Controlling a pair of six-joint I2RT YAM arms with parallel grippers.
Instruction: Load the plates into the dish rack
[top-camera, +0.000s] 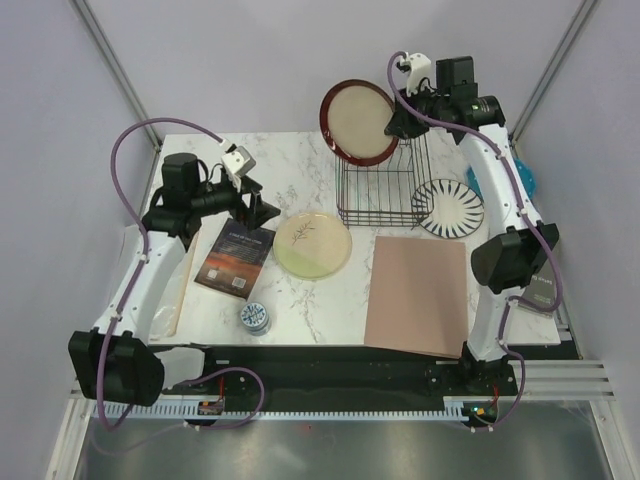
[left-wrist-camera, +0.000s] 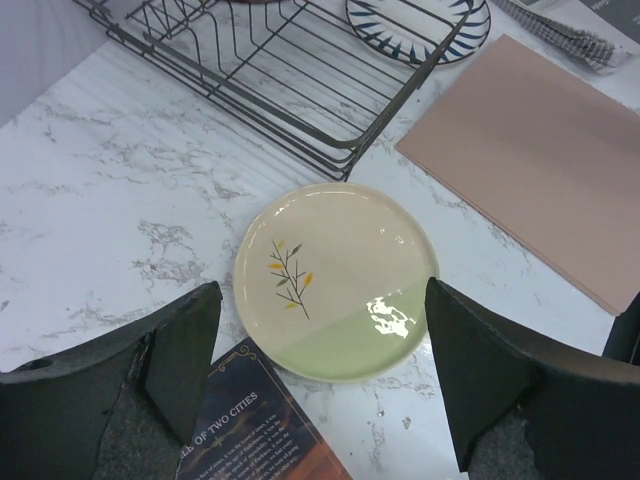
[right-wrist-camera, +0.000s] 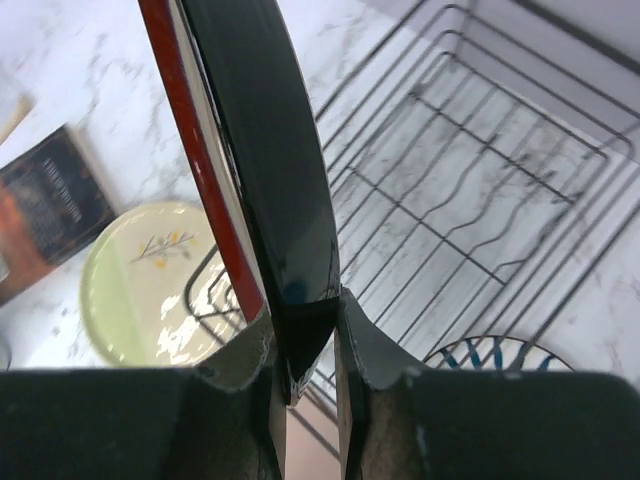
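Observation:
My right gripper (top-camera: 398, 118) is shut on the edge of the cream plate with the dark red rim (top-camera: 358, 121), holding it upright above the black wire dish rack (top-camera: 385, 190); the wrist view shows its glossy dark back (right-wrist-camera: 270, 170) pinched between the fingers over the rack floor (right-wrist-camera: 470, 200). The cream plate with the sprig drawing (top-camera: 312, 243) lies flat in front of the rack. My left gripper (top-camera: 256, 206) is open and empty just left of it (left-wrist-camera: 335, 280). The black-striped plate (top-camera: 447, 207) lies right of the rack. A teal plate edge (top-camera: 527, 180) peeks out behind the right arm.
A dark book (top-camera: 235, 257) lies under the left gripper. A small blue-and-white cup (top-camera: 255, 317) stands near the front edge. A pink-brown mat (top-camera: 418, 292) lies at front right. A pale wooden utensil (top-camera: 180, 290) lies at the left edge.

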